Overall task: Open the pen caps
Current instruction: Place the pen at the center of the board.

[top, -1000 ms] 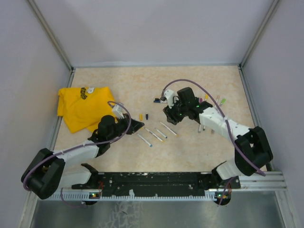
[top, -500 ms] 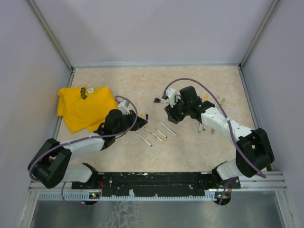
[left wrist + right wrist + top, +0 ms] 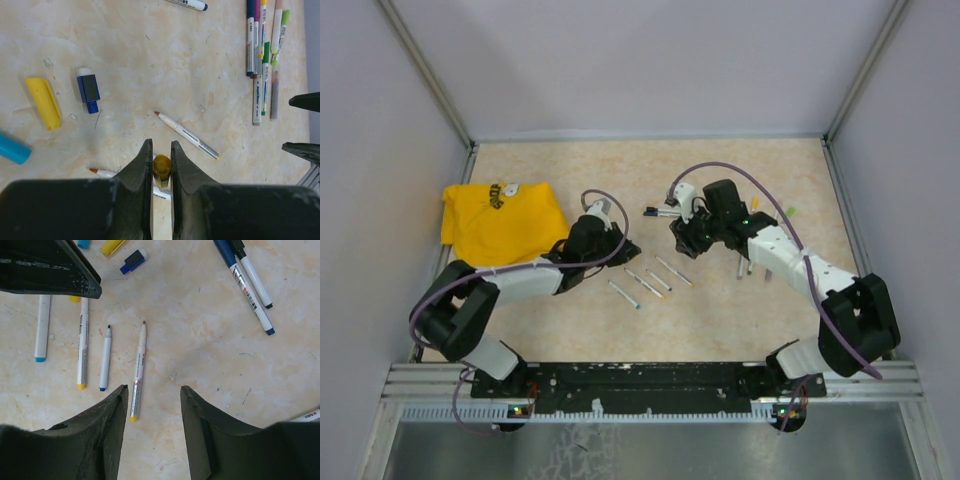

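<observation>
My left gripper (image 3: 161,146) is shut on a dark yellow pen cap (image 3: 161,166), held just above the table among the uncapped pens (image 3: 650,280). Loose pen caps lie to its left: a yellow one (image 3: 43,102), a blue one (image 3: 88,90) and a cyan one (image 3: 12,148). One uncapped pen (image 3: 187,135) lies just ahead of the fingers. My right gripper (image 3: 152,390) hangs open over bare table, beside an uncapped pen (image 3: 138,372). In the top view the left gripper (image 3: 625,250) and the right gripper (image 3: 682,232) are close together.
A yellow cloth (image 3: 500,225) lies at the left of the table. A row of capped pens (image 3: 260,50) lies at the right, beyond the right arm. Two more capped pens (image 3: 250,280) lie by the right gripper. Walls enclose the table on three sides.
My left arm has swung right and forward toward the uncapped pens, still gripping the cap. The right gripper has barely shifted.
</observation>
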